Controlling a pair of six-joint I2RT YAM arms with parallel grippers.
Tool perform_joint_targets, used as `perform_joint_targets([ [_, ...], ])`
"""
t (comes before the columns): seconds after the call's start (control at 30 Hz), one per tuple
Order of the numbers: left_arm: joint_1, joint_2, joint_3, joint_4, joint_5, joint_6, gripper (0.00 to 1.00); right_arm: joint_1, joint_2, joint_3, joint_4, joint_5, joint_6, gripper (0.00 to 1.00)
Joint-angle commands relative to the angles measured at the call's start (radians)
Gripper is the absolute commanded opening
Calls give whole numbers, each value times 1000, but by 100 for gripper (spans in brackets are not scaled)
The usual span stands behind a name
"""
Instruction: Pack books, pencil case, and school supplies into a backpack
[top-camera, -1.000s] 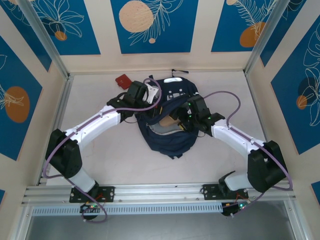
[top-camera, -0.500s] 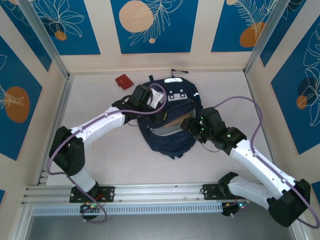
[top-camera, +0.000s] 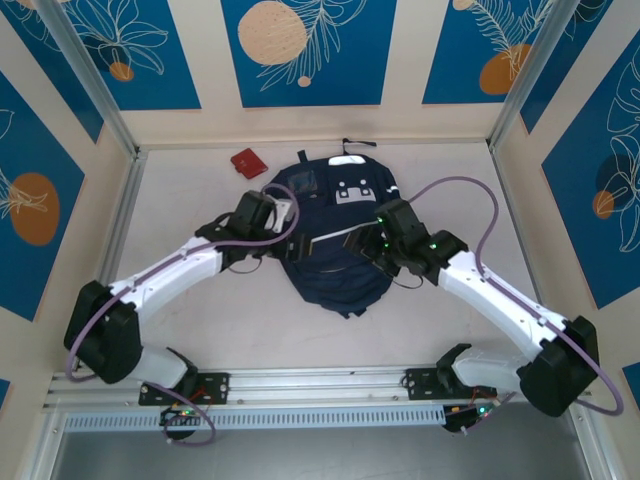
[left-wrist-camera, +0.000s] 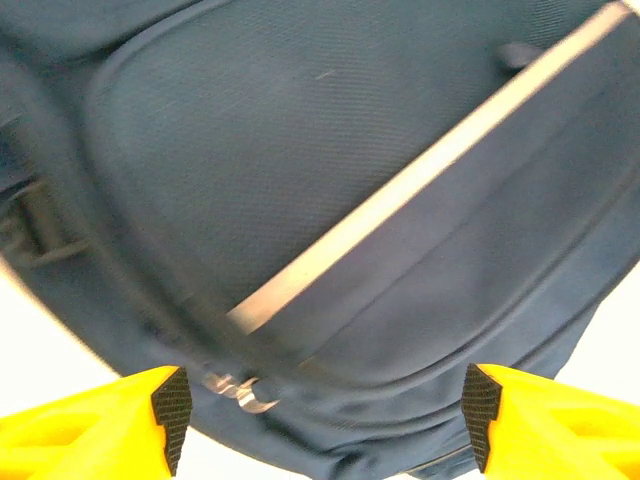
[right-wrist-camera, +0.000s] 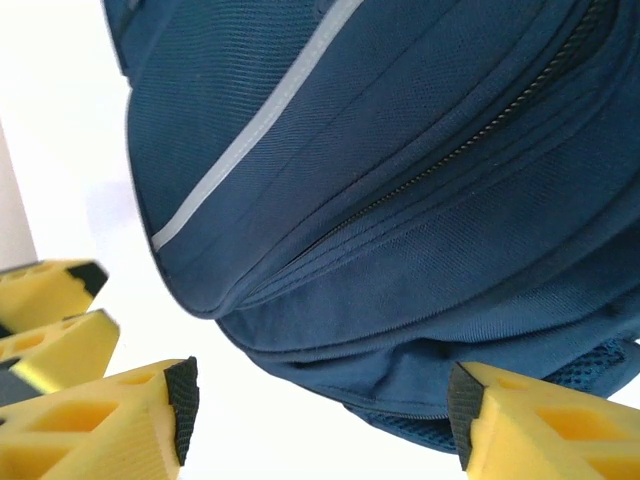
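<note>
We see the backpack (top-camera: 335, 275) lying flat on the table (top-camera: 240, 320). It sits in the middle from side to side, and closer to the far edge than to the near edge. It is dark blue. A thin white stripe (top-camera: 335, 237) goes across its front pocket. There are light patches on the part near the far edge.

A small red thing (top-camera: 244, 162) lies by the far edge, a bit left of the backpack. It does not touch the backpack.

The left gripper (top-camera: 285, 213) is at the left side of the backpack, over its edge. In the left wrist view we see its two yellow fingers (left-wrist-camera: 100, 430) far apart, one in each bottom corner. Nothing is between them, so it is let go and holds nothing. The blue cloth and the white stripe are under it. That view is a bit blurry. A small shiny bit (left-wrist-camera: 240, 390) shows at the edge of the bag, but we cannot tell what it is.

The right gripper (top-camera: 372, 243) is at the right side of the backpack, just by the end of the white stripe. In the right wrist view its yellow fingers (right-wrist-camera: 100, 420) are also wide apart and hold nothing. Past them we see the round side of the backpack, and a zipper (right-wrist-camera: 470, 140) runs along it. We cannot tell if either gripper touches the cloth.
</note>
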Motion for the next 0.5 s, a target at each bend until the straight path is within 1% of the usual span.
perform_joint_targets([
  [0.0,34,-48,-101,45,-37,-14,73,7,56,37,21,-12,67,66],
  [0.1,37,-89,-177,86,-57,-13,72,-1,109,42,80,-36,93,58],
  [0.23,37,-127,-227,113,-70,-16,72,-6,171,58,136,-72,112,50],
  [0.4,37,-132,-232,98,-79,5,72,-6,197,64,153,-78,139,49],
  [0.47,37,-128,-232,100,-78,14,72,-7,200,57,152,-64,158,46],
])
